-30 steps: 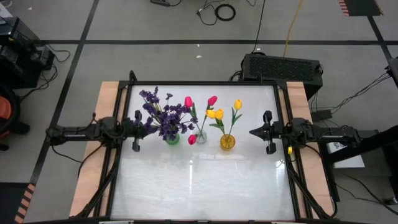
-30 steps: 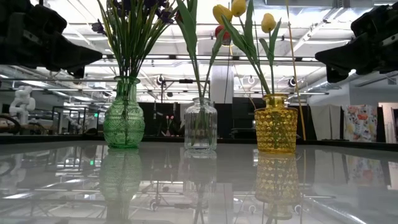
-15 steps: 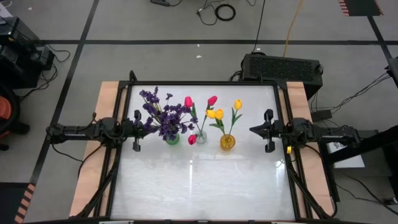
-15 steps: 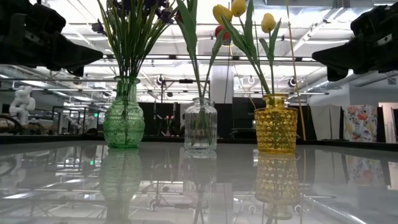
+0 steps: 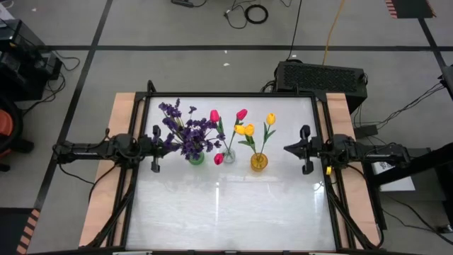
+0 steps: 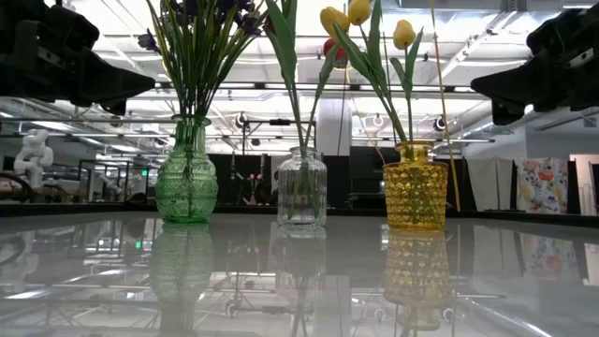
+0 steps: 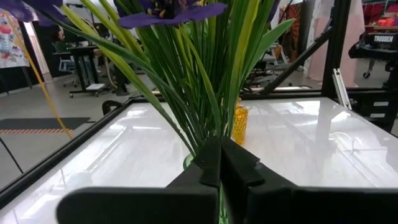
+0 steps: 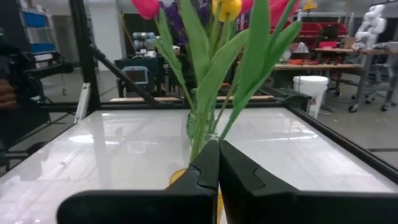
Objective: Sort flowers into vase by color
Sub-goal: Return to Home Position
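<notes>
Left claw (image 7: 219, 144) closed near purple flowers (image 5: 185, 132), right claw (image 8: 218, 145) closed, empty

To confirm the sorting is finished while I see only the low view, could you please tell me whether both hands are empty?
Observer: Yes; the wrist views show the left hand and the right hand both shut on nothing.
Operator: Thank you. Where do the arms sit?
Observer: From above, each lies at its own side edge of the table, hands pointing inward.
Operator: And what tops the middle bunch, which is cropped for me?
Observer: Pink-red tulips, standing in the clear vase.
</notes>
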`<state>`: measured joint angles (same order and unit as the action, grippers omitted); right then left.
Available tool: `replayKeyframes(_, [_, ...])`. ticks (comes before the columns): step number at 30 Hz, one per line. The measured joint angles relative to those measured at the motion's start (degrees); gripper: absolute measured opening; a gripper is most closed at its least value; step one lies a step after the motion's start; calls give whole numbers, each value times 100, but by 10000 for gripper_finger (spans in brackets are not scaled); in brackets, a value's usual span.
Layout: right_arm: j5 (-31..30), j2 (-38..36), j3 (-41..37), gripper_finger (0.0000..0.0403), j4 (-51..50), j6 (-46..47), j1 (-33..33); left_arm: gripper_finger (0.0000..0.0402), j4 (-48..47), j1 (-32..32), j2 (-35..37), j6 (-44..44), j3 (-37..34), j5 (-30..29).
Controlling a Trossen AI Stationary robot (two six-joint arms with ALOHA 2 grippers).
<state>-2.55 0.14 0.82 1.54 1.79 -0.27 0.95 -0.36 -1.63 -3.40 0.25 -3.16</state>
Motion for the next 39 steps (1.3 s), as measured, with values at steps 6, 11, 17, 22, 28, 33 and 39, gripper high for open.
replayKeyframes(6, [133, 41, 0, 0, -30, 45, 0, 14, -2, 0, -2, 0, 0, -2])
replayKeyframes(11, [131, 46, 0, 0, -32, 41, 0, 15, -2, 0, -2, 0, 0, -4])
replayKeyframes(17, [123, 47, 0, 0, -34, 48, 0, 16, 45, 0, -2, 0, 0, -28])
replayKeyframes(22, [116, 46, 0, 0, -37, 49, 0, 17, 66, 0, 0, 0, 0, -39])
replayKeyframes(28, [116, 46, 2, 0, -39, 49, 0, 17, 79, 0, -2, 0, 0, -39])
replayKeyframes(33, [116, 48, 2, 0, -39, 49, 0, 17, 85, 0, -2, 0, 0, -37])
replayKeyframes(39, [115, 47, 2, 0, -41, 49, 0, 17, 92, 0, 0, 0, 0, -37])
